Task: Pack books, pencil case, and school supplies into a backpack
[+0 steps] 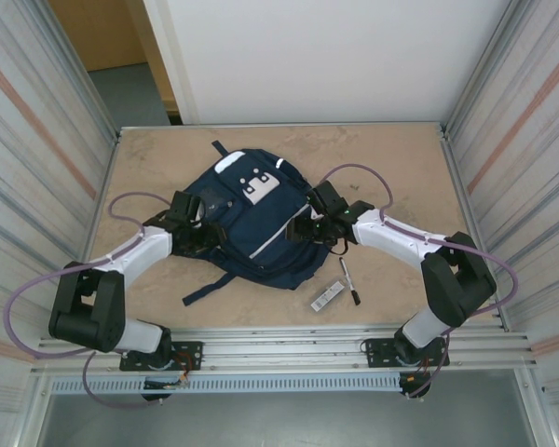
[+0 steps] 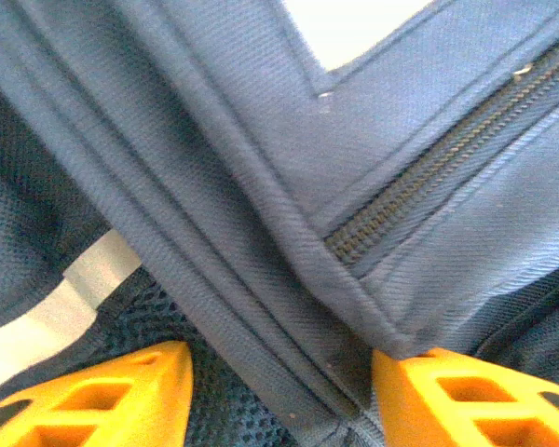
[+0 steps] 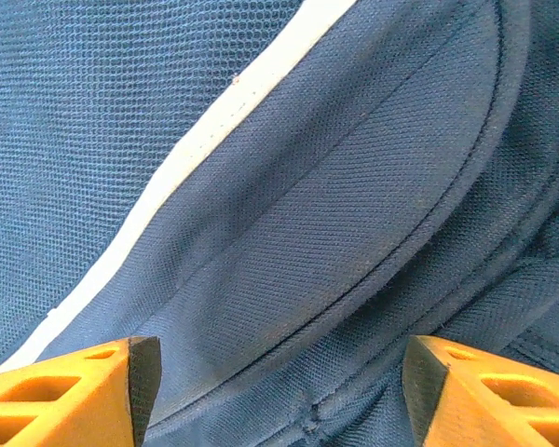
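Note:
The navy backpack [image 1: 256, 223] lies flat mid-table, front panel up. My left gripper [image 1: 202, 235] is pressed against its left edge. In the left wrist view the left gripper [image 2: 279, 361] straddles a raised fabric fold beside a zipper [image 2: 429, 177]; the right finger touches the fold and a gap remains by the left finger. My right gripper [image 1: 305, 230] is at the bag's right side, and in the right wrist view the right gripper [image 3: 279, 354] stands open over a seam. The black pen [image 1: 350, 281] and the white-and-black bar [image 1: 327, 296] lie on the table to the bag's lower right. The books and the pencil case are out of view.
A dark strap [image 1: 210, 287] trails from the bag toward the near edge. Metal walls [image 1: 56, 140] close in on the table's left and right sides. Purple cables [image 1: 359, 172] loop from both arms.

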Robot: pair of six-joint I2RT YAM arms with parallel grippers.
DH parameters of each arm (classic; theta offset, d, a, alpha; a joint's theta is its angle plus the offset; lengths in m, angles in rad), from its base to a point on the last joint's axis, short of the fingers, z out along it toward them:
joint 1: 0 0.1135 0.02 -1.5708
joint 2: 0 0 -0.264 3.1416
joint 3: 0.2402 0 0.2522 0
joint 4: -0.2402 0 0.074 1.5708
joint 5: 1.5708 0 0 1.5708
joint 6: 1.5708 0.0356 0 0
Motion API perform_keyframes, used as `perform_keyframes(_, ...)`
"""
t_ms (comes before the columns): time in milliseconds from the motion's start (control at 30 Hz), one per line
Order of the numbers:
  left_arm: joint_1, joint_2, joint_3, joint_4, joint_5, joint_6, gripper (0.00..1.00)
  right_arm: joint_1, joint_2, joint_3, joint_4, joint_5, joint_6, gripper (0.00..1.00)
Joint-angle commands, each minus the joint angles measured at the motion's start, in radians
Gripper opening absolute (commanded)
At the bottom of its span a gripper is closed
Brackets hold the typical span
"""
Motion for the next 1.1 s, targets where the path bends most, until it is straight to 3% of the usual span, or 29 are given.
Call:
perform_keyframes(0, 0.001, 0.022, 0.047, 0.019, 0.031, 0.001, 0.40, 0.010, 0.002, 0.017, 0.018, -0.046, -0.013, 0.69)
perform_keyframes(167, 0.000, 0.018, 0.083, -0.037, 0.041, 0.002, 0.09, 0.015, -0.004, 0.013, 0.004, -0.041, -0.044, 0.69)
perform_keyframes(333, -0.015, -0.114, 0.037, -0.030, 0.092, -0.027, 0.00, 0.009, 0.062, 0.014, 0.040, -0.055, -0.081, 0.64)
perform_keyframes(533, -0.047, -0.288, -0.099, 0.004, 0.123, -0.162, 0.00, -0.034, 0.185, 0.063, 0.129, -0.101, -0.123, 0.55)
perform_keyframes(733, -0.083, -0.371, -0.184, 0.051, 0.183, -0.282, 0.00, -0.062, 0.338, 0.229, 0.212, -0.189, -0.149, 0.53)
perform_keyframes(933, -0.116, -0.432, -0.198, 0.054, 0.112, -0.364, 0.00, -0.067, 0.444, 0.391, 0.271, -0.280, -0.153, 0.57)
perform_keyframes(1067, -0.116, -0.474, -0.221, 0.052, 0.055, -0.427, 0.00, -0.040, 0.326, 0.332, 0.254, -0.176, -0.192, 0.65)
